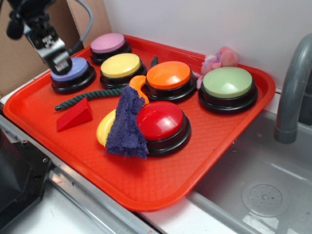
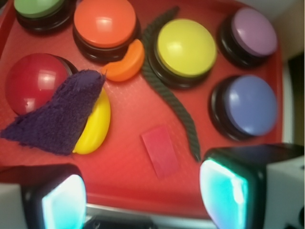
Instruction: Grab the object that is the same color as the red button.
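Observation:
The object, a small matte red wedge, lies on the red tray near its left side; in the wrist view the object sits just beyond the gap between the fingers. The red button, a glossy dome on a black base, stands mid-tray, partly covered by a purple cloth; the wrist view has the red button at the left. My gripper hangs high over the tray's far-left corner, above the blue-violet button. The gripper is open with nothing between its pads.
Orange, yellow, pink-purple and green buttons stand along the back. A dark green rope, a yellow banana, an orange crescent and a pink plush are there too. A sink and faucet lie at the right.

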Tool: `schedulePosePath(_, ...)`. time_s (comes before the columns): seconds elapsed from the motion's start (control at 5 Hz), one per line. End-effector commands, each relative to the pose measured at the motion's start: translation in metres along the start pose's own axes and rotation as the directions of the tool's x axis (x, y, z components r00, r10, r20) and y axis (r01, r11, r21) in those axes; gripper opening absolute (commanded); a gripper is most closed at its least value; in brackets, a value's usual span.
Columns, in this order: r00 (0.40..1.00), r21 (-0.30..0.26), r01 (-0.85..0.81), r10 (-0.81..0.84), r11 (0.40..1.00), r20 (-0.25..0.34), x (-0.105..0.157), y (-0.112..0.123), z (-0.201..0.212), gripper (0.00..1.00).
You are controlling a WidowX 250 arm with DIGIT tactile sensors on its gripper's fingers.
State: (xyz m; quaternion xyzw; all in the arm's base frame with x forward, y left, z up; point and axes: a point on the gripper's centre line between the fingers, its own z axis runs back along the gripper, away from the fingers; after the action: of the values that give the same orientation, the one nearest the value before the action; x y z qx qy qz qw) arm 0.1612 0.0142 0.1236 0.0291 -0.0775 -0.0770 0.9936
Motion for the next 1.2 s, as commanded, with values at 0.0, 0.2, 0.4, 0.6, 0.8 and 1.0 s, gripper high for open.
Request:
schedulePosePath(0.0, 0.999, 0.014, 0.047, -0.047, 0.999, -0.017, -0.002, 0.027, -0.053, 1.00)
schedulePosePath(0.2, 0.992, 0.014, 0.117, -0.116, 0.993, -0.041, -0.003, 0.026, -0.079, 1.00)
schedulePosePath(0.4, 0.989, -0.021, 0.130, -0.131, 0.991, -0.066, -0.004, 0.021, -0.101, 1.00)
schedulePosePath(0.6, 0.987, 0.003, 0.138, -0.137, 0.990, -0.082, -0.006, 0.020, -0.109, 1.00)
schedulePosePath(0.8, 0.987, 0.007, 0.137, -0.136, 0.991, -0.089, -0.006, 0.019, -0.112, 1.00)
schedulePosePath(1.0, 0.989, 0.029, 0.127, -0.124, 0.991, -0.085, -0.006, 0.020, -0.111, 0.00)
